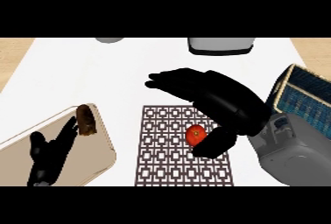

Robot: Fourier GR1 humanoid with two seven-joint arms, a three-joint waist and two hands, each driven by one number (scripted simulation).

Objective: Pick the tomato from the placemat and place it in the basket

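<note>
Nothing is delivered yet: our right hand (pixel 213 98), fingers spread, hovers over the round red tomato (pixel 195 133) on the brown lattice placemat (pixel 161 153); the blue wicker basket (pixel 310 94) waits.

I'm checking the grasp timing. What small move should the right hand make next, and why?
Probably curl the right hand shut around the small red tomato. Its thumb already sits beside the tomato on the brown patterned placemat, fingers arched open above, and the blue woven basket waits to the right.

Glossy tomato (pixel 195 133), woven basket (pixel 309 94), latticed placemat (pixel 181 151)
</note>
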